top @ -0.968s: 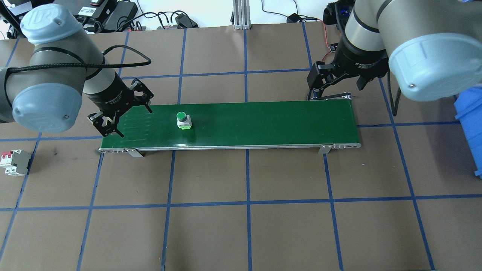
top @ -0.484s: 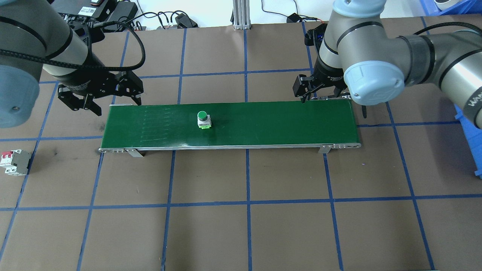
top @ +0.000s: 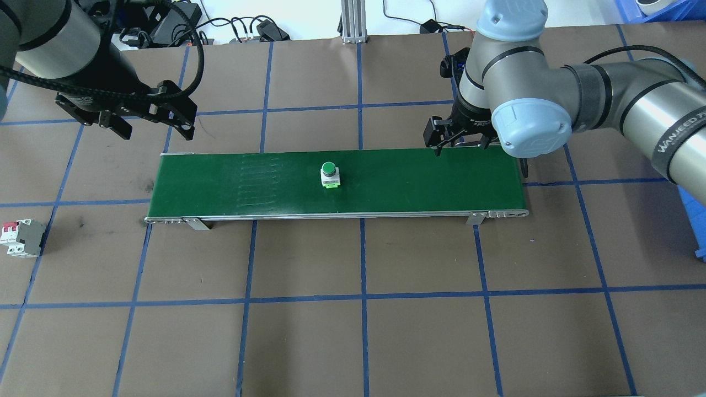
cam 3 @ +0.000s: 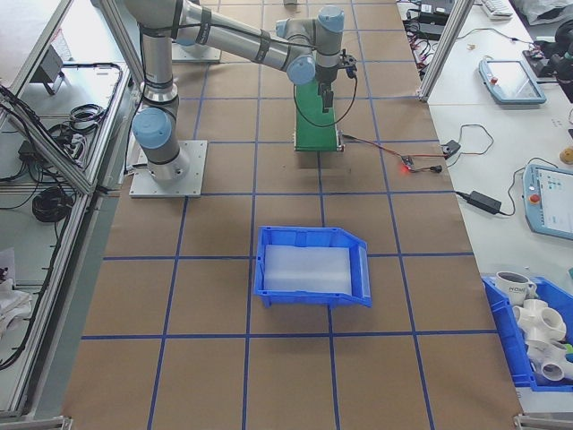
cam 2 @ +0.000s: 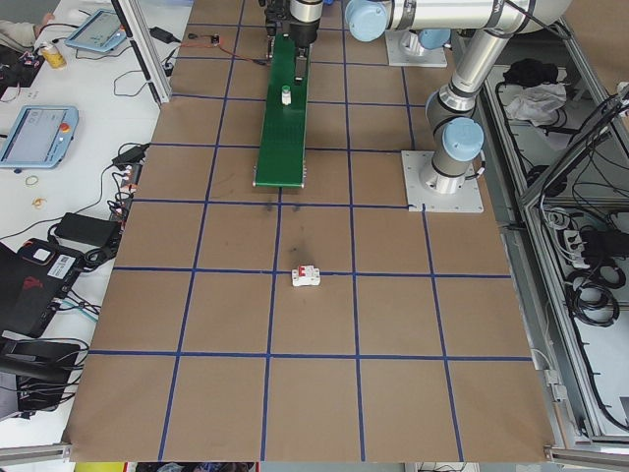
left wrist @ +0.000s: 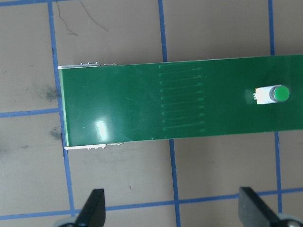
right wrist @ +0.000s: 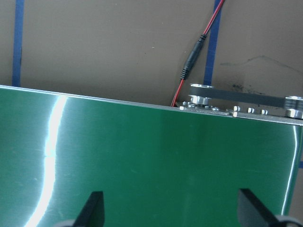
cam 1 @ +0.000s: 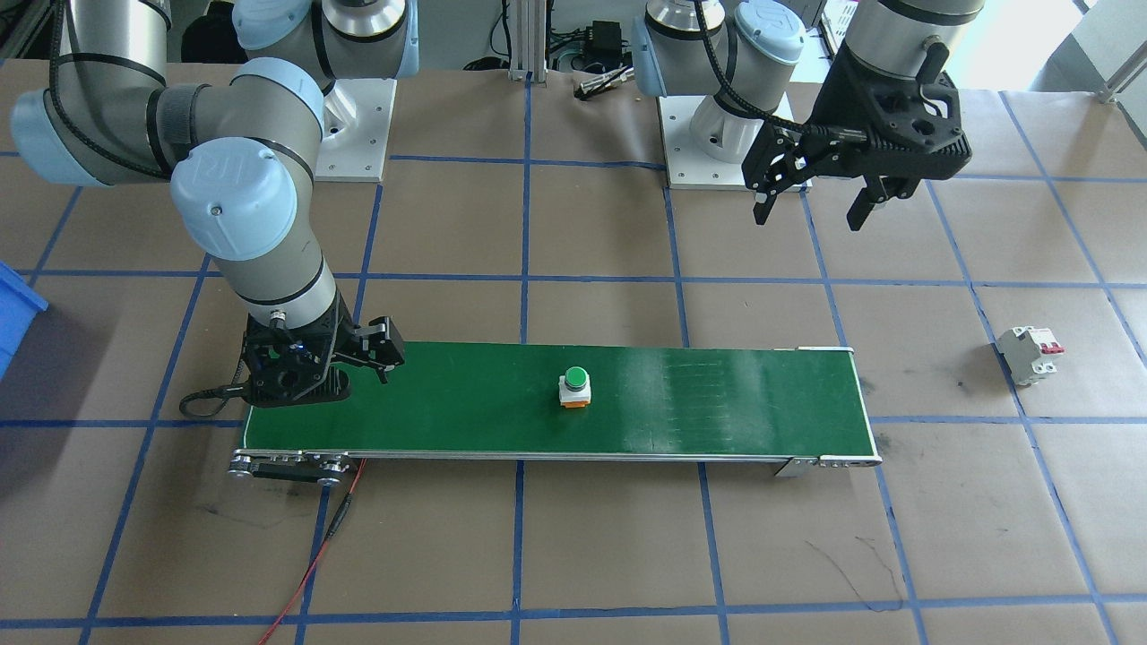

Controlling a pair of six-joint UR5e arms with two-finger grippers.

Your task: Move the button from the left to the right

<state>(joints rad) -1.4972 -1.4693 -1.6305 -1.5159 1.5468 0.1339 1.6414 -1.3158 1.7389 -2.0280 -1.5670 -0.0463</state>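
The button (top: 330, 175), green cap up on a white body, stands near the middle of the green conveyor belt (top: 419, 182). It also shows in the front view as the button (cam 1: 574, 387) and in the left wrist view as the button (left wrist: 272, 94) at the right edge. My left gripper (top: 156, 129) hangs open and empty behind the belt's left end, apart from the button. My right gripper (top: 458, 146) is low over the belt's right end; its wrist view shows the fingers (right wrist: 92, 208) spread wide over bare belt, nothing between them.
A white circuit breaker (top: 22, 238) with red levers lies on the table left of the belt. A blue bin (cam 3: 313, 266) sits beyond the belt's right end. A red cable (cam 1: 314, 555) trails from the belt's motor end.
The button has travelled rightward along the belt to about its middle. My left gripper rose and pulled back from the belt's left end. My right arm swung in lower over the right end.
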